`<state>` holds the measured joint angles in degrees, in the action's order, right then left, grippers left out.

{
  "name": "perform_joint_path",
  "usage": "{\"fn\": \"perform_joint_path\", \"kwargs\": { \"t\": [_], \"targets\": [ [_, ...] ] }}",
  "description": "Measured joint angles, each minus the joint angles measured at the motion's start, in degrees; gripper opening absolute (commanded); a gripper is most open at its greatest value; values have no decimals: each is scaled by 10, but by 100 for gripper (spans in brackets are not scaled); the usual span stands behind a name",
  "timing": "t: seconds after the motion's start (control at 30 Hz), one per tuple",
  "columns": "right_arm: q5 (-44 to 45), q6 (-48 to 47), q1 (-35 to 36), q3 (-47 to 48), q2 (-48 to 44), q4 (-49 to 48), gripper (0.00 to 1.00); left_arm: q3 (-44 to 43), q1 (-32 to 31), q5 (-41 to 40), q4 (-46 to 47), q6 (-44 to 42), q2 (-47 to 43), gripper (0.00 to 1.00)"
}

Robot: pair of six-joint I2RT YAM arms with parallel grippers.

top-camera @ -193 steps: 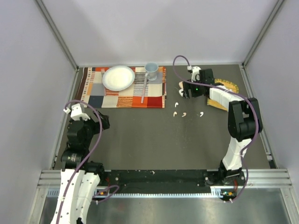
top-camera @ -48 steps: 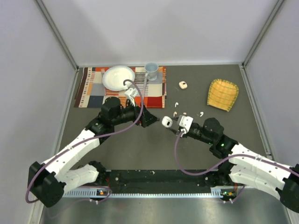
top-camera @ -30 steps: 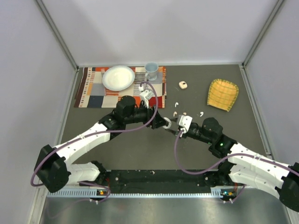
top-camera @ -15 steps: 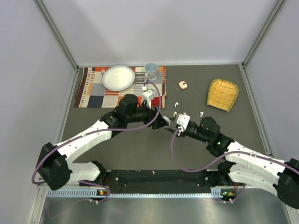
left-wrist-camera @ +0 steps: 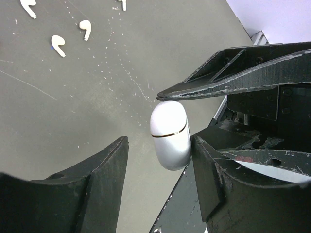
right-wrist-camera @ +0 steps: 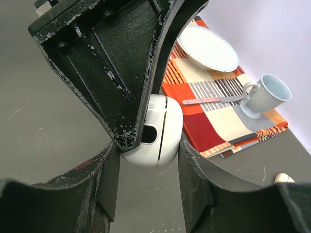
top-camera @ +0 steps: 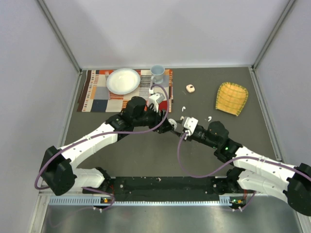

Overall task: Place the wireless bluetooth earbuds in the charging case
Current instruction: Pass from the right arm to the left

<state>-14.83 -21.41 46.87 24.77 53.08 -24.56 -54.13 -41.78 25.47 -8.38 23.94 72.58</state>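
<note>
**A:** Start at the near edge. What are they working on?

**B:** A metal rail (top-camera: pixel 170 194) carries both arm bases. Beyond it lies a dark grey table (top-camera: pixel 146 150), scuffed and flecked with pale specks. Pale lilac-grey walls (top-camera: pixel 170 34) close it in on three sides.

**A:** And the arms?

**B:** They meet mid-table. The right gripper (top-camera: pixel 178 127) is pinching the charging case (left-wrist-camera: pixel 169 133) between its pads. The left gripper (top-camera: pixel 169 124) has its jaws spread, and the case sits in the gap between them. One of its fingers is just beside the case, but I can't tell if it touches.

**A:** How does the case look?

**B:** It is glossy white and pill-rounded, with a thin dark seam ringing it where lid meets body. The lid is closed.

**A:** The wireless bluetooth earbuds?

**B:** All four (left-wrist-camera: pixel 58 45) lie loose on the table just beyond the grippers. They are tiny white commas with short stems, each apart from the others.

**A:** Farther back?

**B:** A second small case (top-camera: pixel 190 88), cream-coloured, sits alone. To its right is a yellow woven piece (top-camera: pixel 232 98). At the far left a patchwork placemat (top-camera: pixel 99 104) holds a white plate (top-camera: pixel 123 80), a pale blue mug (top-camera: pixel 157 73) and a knife (right-wrist-camera: pixel 214 100).
</note>
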Motion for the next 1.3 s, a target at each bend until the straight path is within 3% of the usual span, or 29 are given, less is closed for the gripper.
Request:
{"fn": "perform_joint_path", "kwargs": {
  "t": [0.27,0.33,0.63,0.7,0.9,0.93,0.97,1.0,1.1,1.17,1.3],
  "targets": [
    [-1,0,0,0,0,0,0,0,0,-3,0,2,2,56],
    [-1,0,0,0,0,0,0,0,0,-3,1,2,2,51],
    [-6,-1,0,0,0,-2,0,0,-3,6,10,10,2,44],
    [-7,-2,0,0,0,-2,0,0,-3,9,13,12,3,38],
    [-2,-9,0,0,1,-4,0,0,-3,13,19,24,5,0],
    [-2,-9,0,0,1,-5,2,0,-3,13,19,24,5,0],
    [-2,-9,0,0,1,-5,9,0,-3,13,19,24,5,0],
    [-1,-9,0,0,1,-5,34,0,-3,13,19,24,5,0],
    [4,-6,0,0,1,-6,64,0,-3,10,22,23,5,0],
    [12,5,0,0,1,-8,68,0,-4,1,25,15,4,0],
    [40,39,0,0,-7,-6,94,22,-4,-56,28,-10,-22,0]
  ]
}}
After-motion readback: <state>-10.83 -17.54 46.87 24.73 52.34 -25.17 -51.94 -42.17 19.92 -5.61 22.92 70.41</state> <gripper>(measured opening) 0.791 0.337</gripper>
